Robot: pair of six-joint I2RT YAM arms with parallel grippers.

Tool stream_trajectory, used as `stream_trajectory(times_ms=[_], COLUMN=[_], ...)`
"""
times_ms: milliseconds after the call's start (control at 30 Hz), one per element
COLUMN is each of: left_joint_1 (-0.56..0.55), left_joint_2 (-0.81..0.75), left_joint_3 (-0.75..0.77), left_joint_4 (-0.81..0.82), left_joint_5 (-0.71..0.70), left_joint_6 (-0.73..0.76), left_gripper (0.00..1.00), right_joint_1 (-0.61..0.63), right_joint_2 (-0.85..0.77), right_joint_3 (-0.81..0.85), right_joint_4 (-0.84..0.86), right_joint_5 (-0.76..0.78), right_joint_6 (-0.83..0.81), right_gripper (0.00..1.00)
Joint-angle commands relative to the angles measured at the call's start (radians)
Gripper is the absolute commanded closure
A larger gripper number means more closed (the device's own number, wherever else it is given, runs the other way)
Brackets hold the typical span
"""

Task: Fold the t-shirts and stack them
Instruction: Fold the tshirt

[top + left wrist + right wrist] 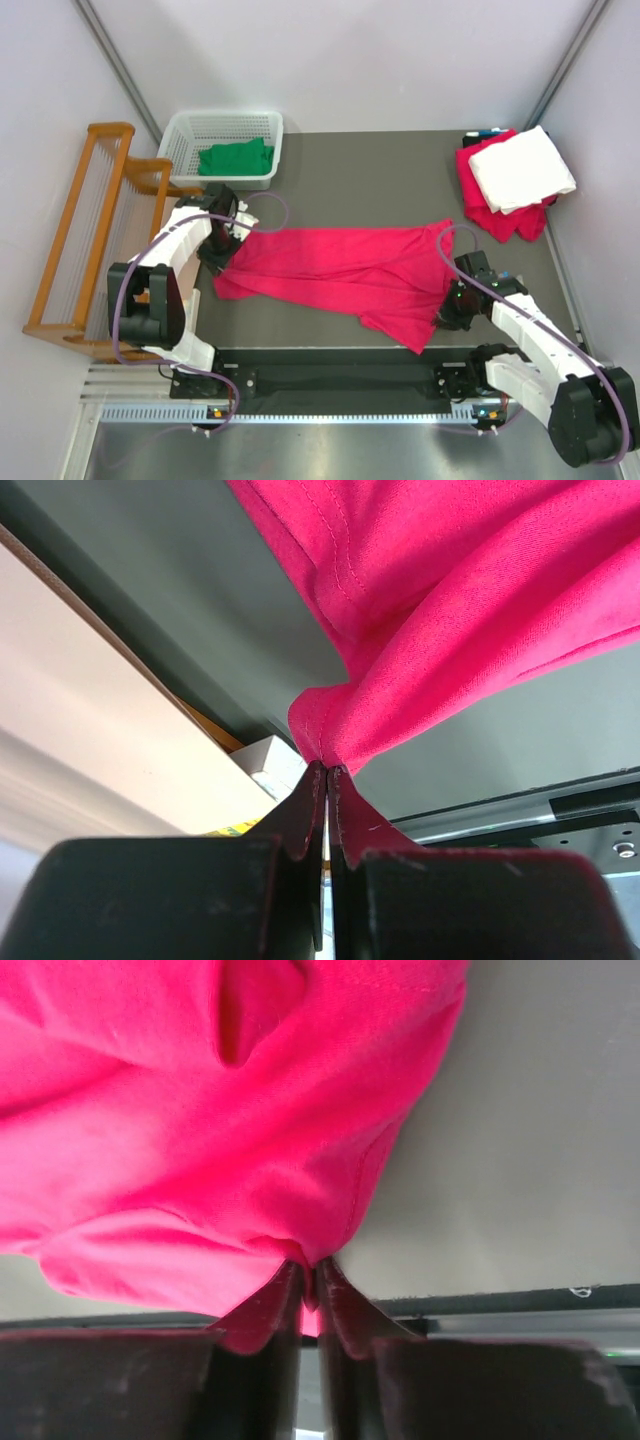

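Observation:
A pink t-shirt (pixel 340 270) lies spread and rumpled across the middle of the dark table. My left gripper (pixel 222 248) is shut on its left edge; the left wrist view shows the cloth (pixel 450 600) pinched at the fingertips (pixel 326 770). My right gripper (pixel 452 298) is shut on its right edge; the right wrist view shows the cloth (pixel 200 1140) bunched into the fingertips (pixel 308 1265). At the back right lies a stack with a folded white shirt (pixel 522 168) on a folded red shirt (pixel 490 205). A green shirt (pixel 236 158) lies in the white basket (pixel 180 140).
A wooden rack (pixel 90 230) stands along the left edge of the table. The white basket is at the back left. A metal rail (pixel 330 410) runs along the near edge between the arm bases.

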Motion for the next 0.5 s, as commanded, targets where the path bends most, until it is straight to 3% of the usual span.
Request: stream_trajectory(times_ms=[0, 67, 467], left_joint_1=[0.005, 0.005, 0.005], left_joint_2=[-0.030, -0.031, -0.069], left_joint_3=[-0.017, -0.019, -0.030], left_joint_4=[0.013, 0.015, -0.002], left_joint_5=[0.003, 0.003, 0.012], left_joint_6=[0.002, 0.004, 0.002], left_gripper=[1.00, 1.00, 1.00], right_joint_1=[0.011, 0.009, 0.009], right_joint_2=[-0.016, -0.030, -0.199], right_joint_3=[0.043, 0.063, 0.189], right_joint_4=[0.017, -0.008, -0.226], right_joint_5=[0.039, 0.055, 0.152], right_joint_6=[0.001, -0.004, -0.027], right_gripper=[0.96, 1.00, 1.00])
